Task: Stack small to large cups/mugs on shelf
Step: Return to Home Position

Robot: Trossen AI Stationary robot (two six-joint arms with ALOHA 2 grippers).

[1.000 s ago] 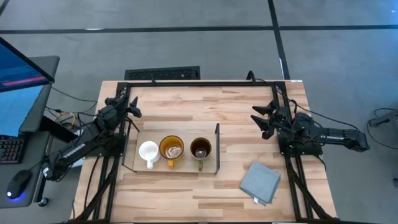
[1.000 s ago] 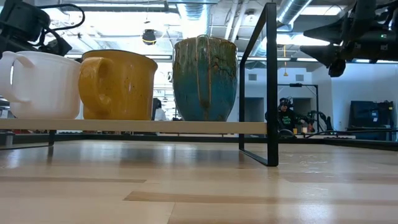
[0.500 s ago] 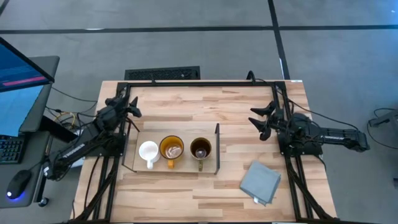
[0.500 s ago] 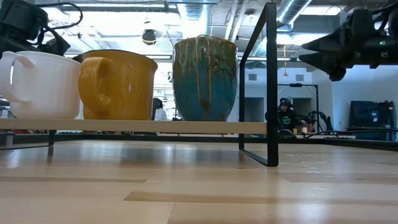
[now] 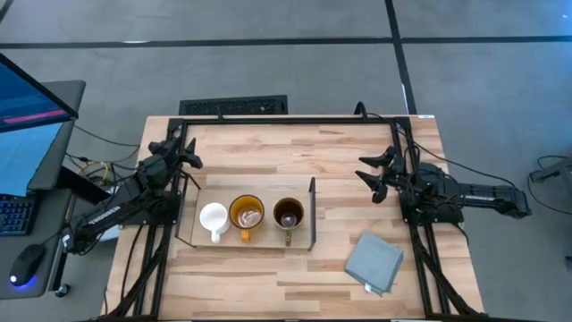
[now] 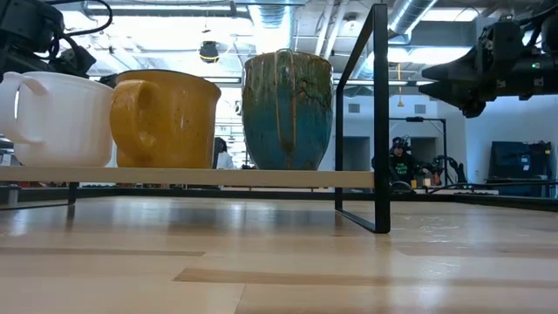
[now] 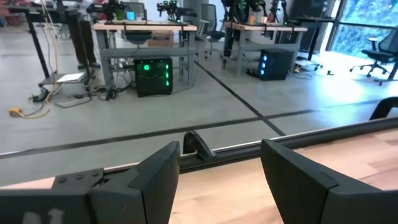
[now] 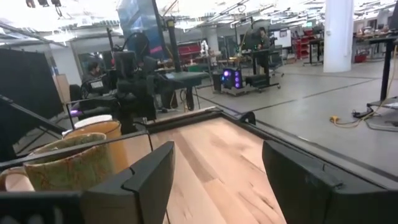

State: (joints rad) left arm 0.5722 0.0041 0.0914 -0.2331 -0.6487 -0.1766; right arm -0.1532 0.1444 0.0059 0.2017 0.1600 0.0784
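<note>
Right gripper [image 5: 368,177] has moved down, jaws apart; left gripper [image 5: 193,155] stays put, jaws apart. One shelf [image 5: 266,241] holds three mugs: white mug [image 5: 213,217], yellow mug [image 5: 247,214], teal mug [image 5: 288,215].

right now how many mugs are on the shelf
3, side by side on the shelf: white mug at the left end, yellow mug in the middle, teal mug rightmost.

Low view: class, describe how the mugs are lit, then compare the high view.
Low view: bright ceiling lights behind the white mug, yellow mug and tall glazed mug leave their near sides dim. High view: even light across the table, no harsh shadows.
</note>
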